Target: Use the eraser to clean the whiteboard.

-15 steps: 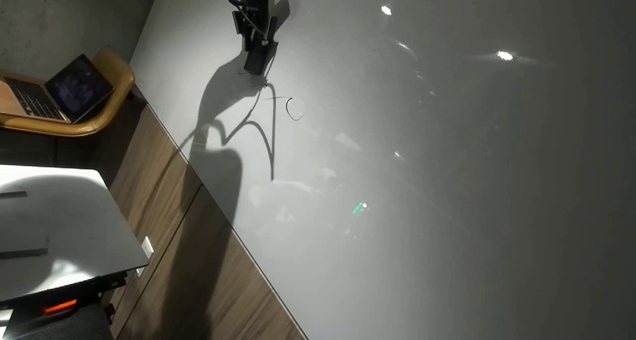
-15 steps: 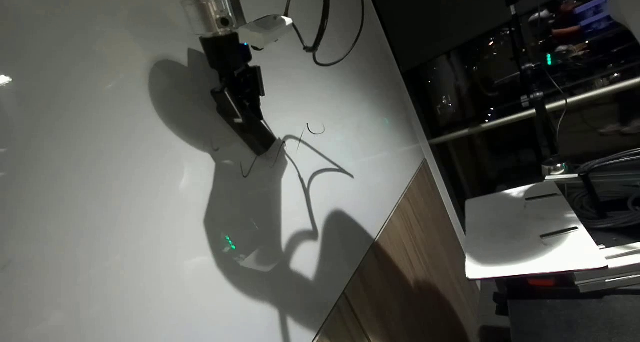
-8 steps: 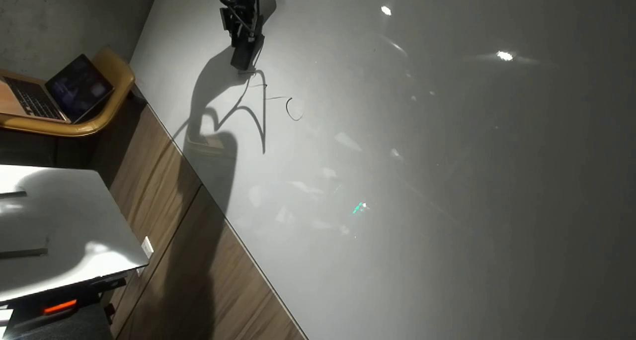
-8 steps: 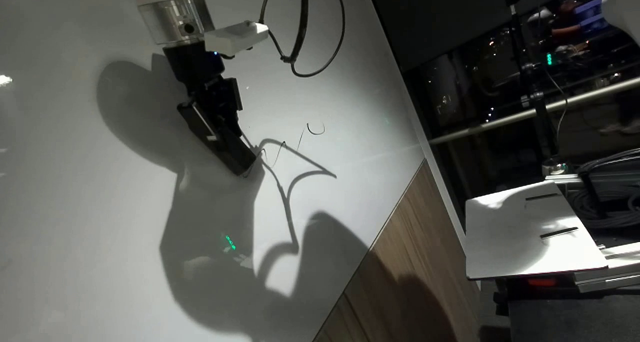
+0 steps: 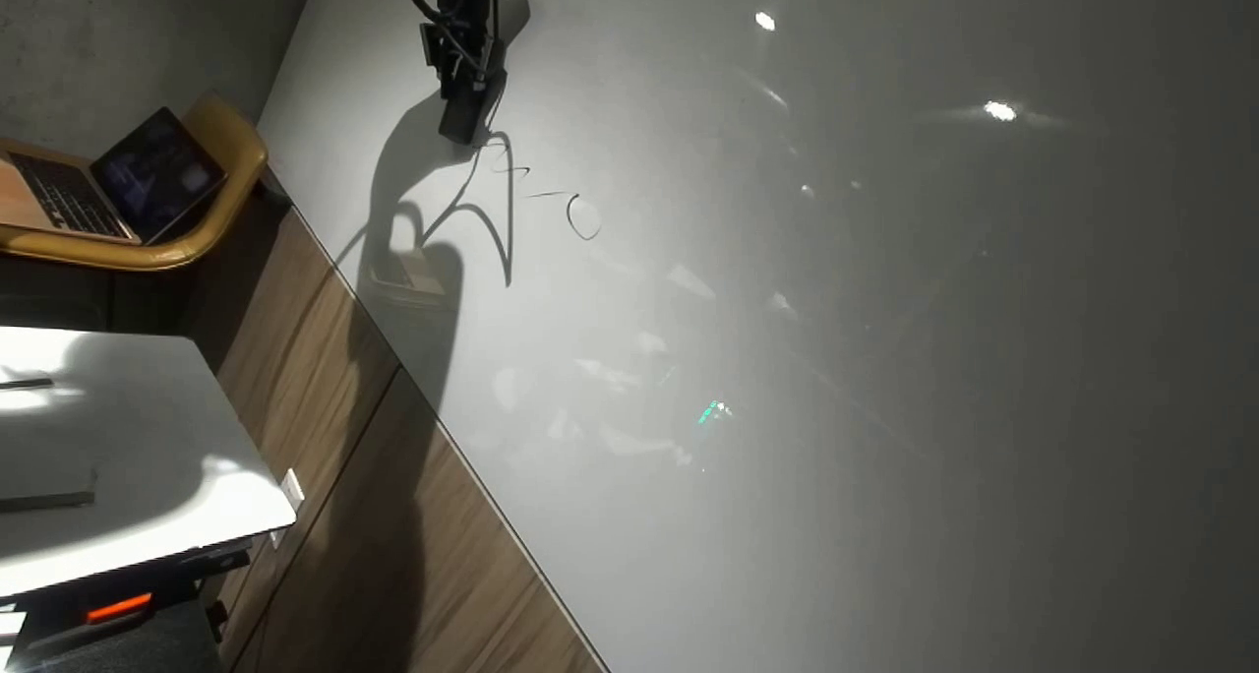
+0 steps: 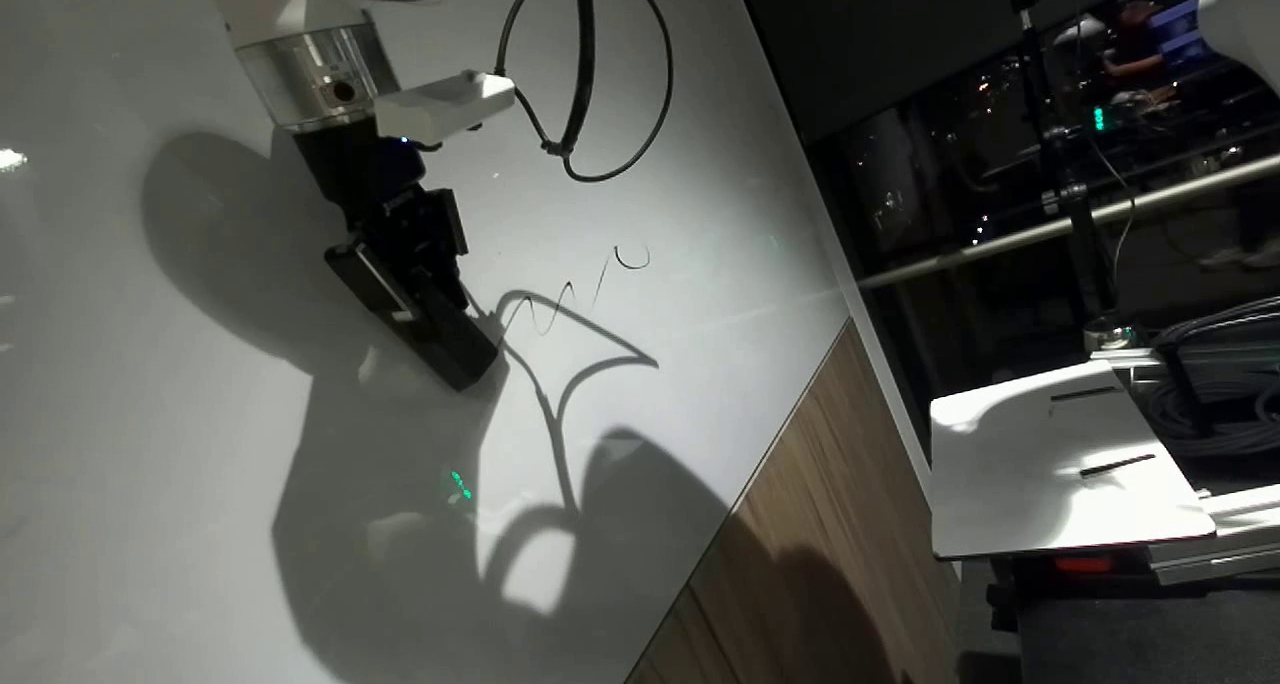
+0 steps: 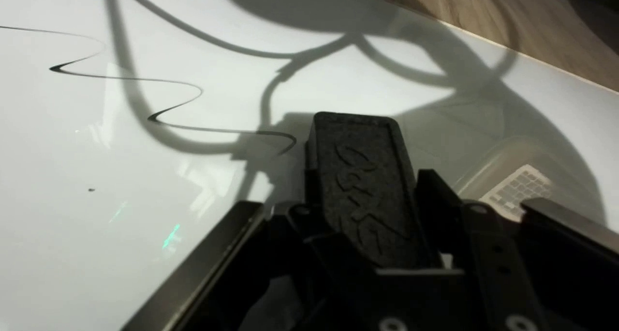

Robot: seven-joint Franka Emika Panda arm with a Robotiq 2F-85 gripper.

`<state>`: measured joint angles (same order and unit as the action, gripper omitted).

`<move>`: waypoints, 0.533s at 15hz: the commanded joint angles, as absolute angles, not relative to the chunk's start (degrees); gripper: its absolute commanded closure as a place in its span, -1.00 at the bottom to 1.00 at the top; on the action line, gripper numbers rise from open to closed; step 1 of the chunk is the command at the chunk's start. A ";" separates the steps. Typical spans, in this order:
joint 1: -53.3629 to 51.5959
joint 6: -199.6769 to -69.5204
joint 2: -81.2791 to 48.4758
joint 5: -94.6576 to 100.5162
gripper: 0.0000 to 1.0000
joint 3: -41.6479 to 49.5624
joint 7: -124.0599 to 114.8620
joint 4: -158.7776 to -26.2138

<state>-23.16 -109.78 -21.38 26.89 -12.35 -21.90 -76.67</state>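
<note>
- The eraser (image 7: 362, 176) is in my grip, over the whiteboard (image 5: 836, 535): a dark grey oblong, script-like lettering on the face I see in the wrist view — I cannot read it surely.
- My gripper (image 7: 370, 186) is clamped on the eraser, a finger (image 7: 437, 195) along each long side; the block's far end juts out past both jaws.
- In both exterior views the eraser slants, its free end lower in frame. Contact with the whiteboard — I cannot tell.
- Ink: a wavy black line (image 7: 154, 117) runs over the whiteboard. In the wrist view its near end stops just beside the eraser, on the left. In both exterior views the marks lead away from the eraser's free end to a hooked curve (image 5: 569, 214).
- My shadow (image 6: 380, 534), with that of my looped cable (image 6: 587, 74), spreads across the whiteboard and onto the wood panel (image 5: 502, 555) along its edge.
- Gloss: bright glare spots (image 5: 999, 111) and green flecks (image 6: 460, 485) show on the surface; in the wrist view a keyboard's reflection (image 7: 520, 188) lies right of the eraser.
- Farther out, in an exterior view: an open laptop (image 5: 74, 196) on a tan chair (image 5: 241, 152), grey wall (image 5: 148, 43) behind.
- A small white tabletop (image 6: 1020, 484) shows in both exterior views, dark strips (image 6: 1117, 465) on it; something orange-red (image 5: 118, 609) below is too small to name.
</note>
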 commanded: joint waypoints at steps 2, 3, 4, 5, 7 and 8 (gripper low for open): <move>-19.40 -116.05 -22.93 27.41 0.45 -10.33 -19.37 -77.06; -18.67 -116.08 -21.83 27.15 0.45 -10.07 -19.05 -78.37; -17.78 -116.28 -20.52 26.88 0.45 -9.81 -18.91 -80.00; -16.90 -116.42 -19.14 26.68 0.45 -9.58 -18.93 -81.78; -15.35 -116.99 -16.19 26.61 0.45 -9.11 -19.66 -86.10; -14.56 -117.76 -14.36 26.99 0.45 -8.73 -20.05 -88.86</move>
